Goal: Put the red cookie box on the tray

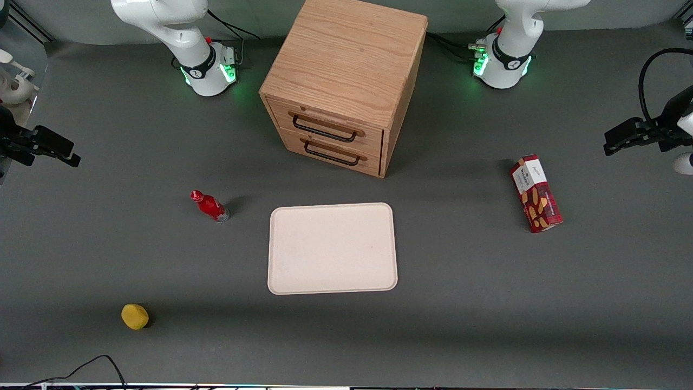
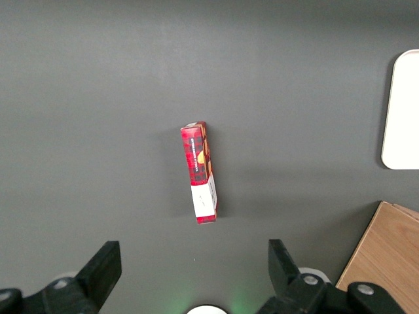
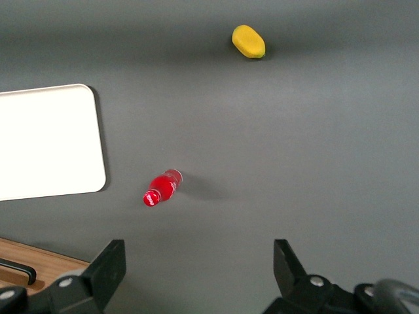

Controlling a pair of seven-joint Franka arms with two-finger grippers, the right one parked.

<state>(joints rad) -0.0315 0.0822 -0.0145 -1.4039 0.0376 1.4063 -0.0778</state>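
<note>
The red cookie box (image 1: 536, 193) lies flat on the grey table toward the working arm's end, its white end panel pointing away from the front camera. It shows whole in the left wrist view (image 2: 200, 171). The cream-white tray (image 1: 332, 248) rests bare at mid-table, in front of the drawer cabinet; one edge of it shows as the tray (image 2: 402, 111) in the left wrist view. My left gripper (image 1: 609, 142) hangs above the table at the working arm's end, apart from the box. The gripper (image 2: 193, 258) is open, with nothing between its fingers.
A wooden two-drawer cabinet (image 1: 346, 81) stands farther from the front camera than the tray, both drawers closed. A small red bottle (image 1: 210, 206) lies beside the tray toward the parked arm's end. A yellow fruit-like object (image 1: 135, 316) sits nearer the front camera.
</note>
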